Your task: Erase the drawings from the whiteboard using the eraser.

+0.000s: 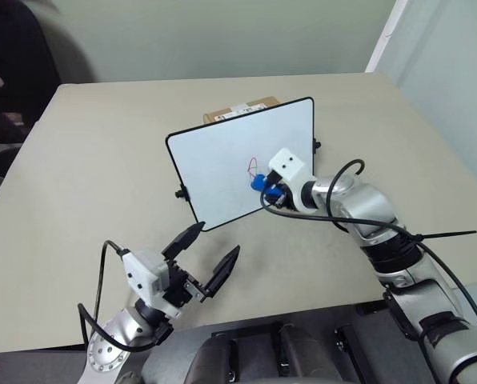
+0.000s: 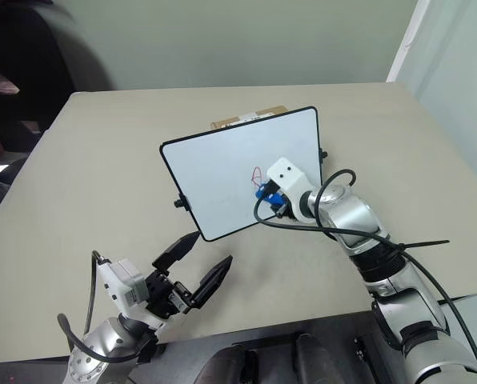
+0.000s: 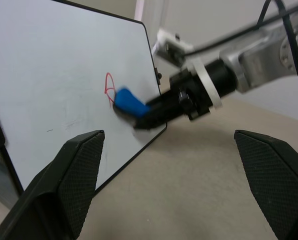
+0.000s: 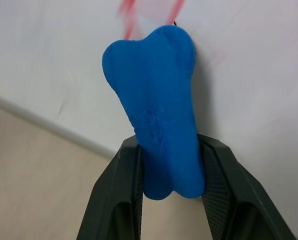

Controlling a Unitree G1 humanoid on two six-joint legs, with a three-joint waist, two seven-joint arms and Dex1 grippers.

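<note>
You see the cardboard box (image 1: pixel 242 110) mostly hidden behind the whiteboard (image 1: pixel 222 164), and the eraser (image 3: pixel 130 103) covers part of the drawings (image 3: pixel 109 86)

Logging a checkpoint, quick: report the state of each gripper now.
Left gripper: open, fingers spread wide, holding nothing.
Right gripper: shut on the eraser, pressed to the whiteboard at the drawings.

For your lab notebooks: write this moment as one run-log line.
right gripper: shut on eraser | eraser: against whiteboard, at drawings | left gripper: open, empty
</note>
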